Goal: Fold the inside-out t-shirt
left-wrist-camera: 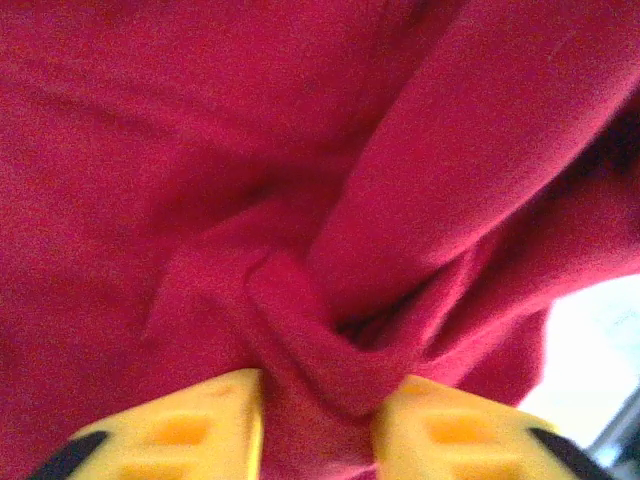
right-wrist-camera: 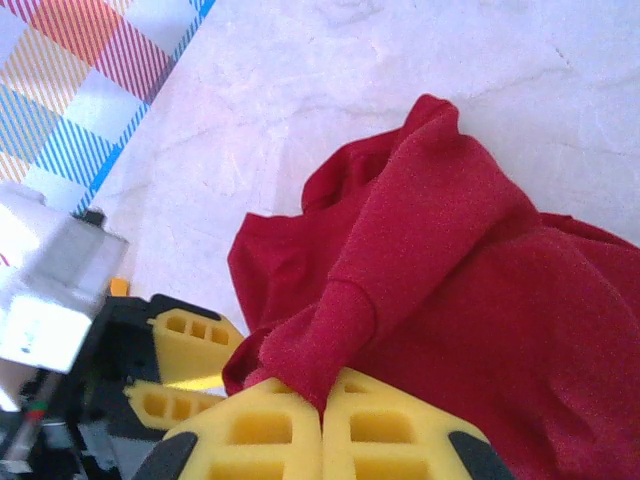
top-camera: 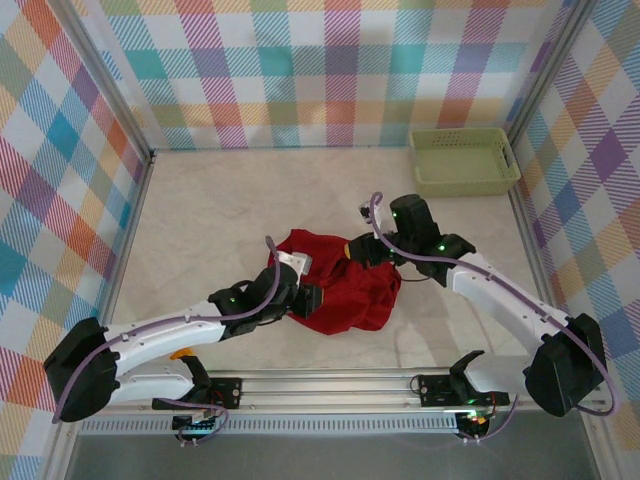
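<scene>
Inside-out t-shirt [top-camera: 345, 300]: lies in a crumpled deep-red heap about mid-table, between the two grippers. Plain cloth, all folds and ridges.

Right gripper [top-camera: 358, 250]: sits at the heap's far right edge, against the cloth. From its own wrist camera, right gripper [right-wrist-camera: 322, 420] clamped tight, yellow fingers [right-wrist-camera: 400, 440] pressed together on a rolled ridge of the t-shirt [right-wrist-camera: 480, 290]. From the pinch, a raised band of cloth running away over the heap to a peak.

Left gripper [top-camera: 312, 298]: sits at the heap's near left edge, touching the cloth. From its own wrist camera, left gripper [left-wrist-camera: 318, 425] with jaws part-way apart and a thick twisted fold of the t-shirt [left-wrist-camera: 300, 150] filling the gap between the yellow fingers [left-wrist-camera: 200, 425]. Squeezed or merely lying there: cannot tell. Turns up again from the right wrist camera, left gripper [right-wrist-camera: 225, 372], just beside the cloth's edge.

Table [top-camera: 220, 220]: pale and marbled, under the heap and all round it.

Pale green basket [top-camera: 465, 160]: stands in the far right corner, well apart from the t-shirt.

Plaid walls [top-camera: 330, 70]: close the table in at the back and along both sides.
</scene>
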`<state>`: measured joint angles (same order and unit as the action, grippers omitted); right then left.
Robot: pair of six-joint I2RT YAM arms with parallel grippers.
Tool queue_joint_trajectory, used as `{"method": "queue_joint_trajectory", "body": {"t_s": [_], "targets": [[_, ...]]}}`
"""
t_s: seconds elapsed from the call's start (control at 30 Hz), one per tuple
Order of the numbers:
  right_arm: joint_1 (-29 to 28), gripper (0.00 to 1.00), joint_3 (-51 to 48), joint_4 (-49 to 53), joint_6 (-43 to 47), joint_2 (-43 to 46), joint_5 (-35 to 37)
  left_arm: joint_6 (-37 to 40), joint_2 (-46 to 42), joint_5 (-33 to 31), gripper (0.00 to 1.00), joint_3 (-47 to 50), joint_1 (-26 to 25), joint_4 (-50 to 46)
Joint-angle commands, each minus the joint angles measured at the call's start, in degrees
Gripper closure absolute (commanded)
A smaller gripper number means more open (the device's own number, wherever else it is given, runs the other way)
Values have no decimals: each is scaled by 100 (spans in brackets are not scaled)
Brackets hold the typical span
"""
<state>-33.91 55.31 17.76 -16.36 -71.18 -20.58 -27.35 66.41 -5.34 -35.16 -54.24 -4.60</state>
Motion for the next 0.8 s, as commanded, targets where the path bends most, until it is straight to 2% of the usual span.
{"method": "queue_joint_trajectory", "body": {"t_s": [0.0, 0.07, 0.23, 0.33, 0.4, 0.47, 0.5, 0.67, 0.73, 0.77], "targets": [[-234, 100, 310, -40, -5, 85, 52, 441, -160, -455, 48, -467, -62, -553], [-291, 100, 361, 34, 25, 78, 98, 501, -218, -427, 38, -630, -61, -493], [-438, 100, 375, 88, 113, 77, 181, 469, -217, -212, 26, -838, -65, -98], [-556, 100, 371, 33, 178, 148, 34, 481, -8, -556, 26, -952, -62, -113], [-623, 100, 367, 36, 256, 190, -36, 446, 139, -1044, 33, -1103, -61, -286], [-693, 100, 335, 81, 376, 245, -77, 489, 202, -1238, 40, -1130, -39, -214], [-709, 100, 296, 76, 423, 281, -98, 557, 235, -1192, 43, -1124, -19, -116], [-713, 100, 156, 102, 563, 419, 3, 775, 469, -901, 71, -1331, 14, -73], [-711, 100, 164, 141, 605, 422, 221, 829, 422, -786, 85, -1344, 14, -78], [-713, 100, 177, 212, 608, 430, 551, 871, 329, -708, 91, -1311, 26, -85]]}}
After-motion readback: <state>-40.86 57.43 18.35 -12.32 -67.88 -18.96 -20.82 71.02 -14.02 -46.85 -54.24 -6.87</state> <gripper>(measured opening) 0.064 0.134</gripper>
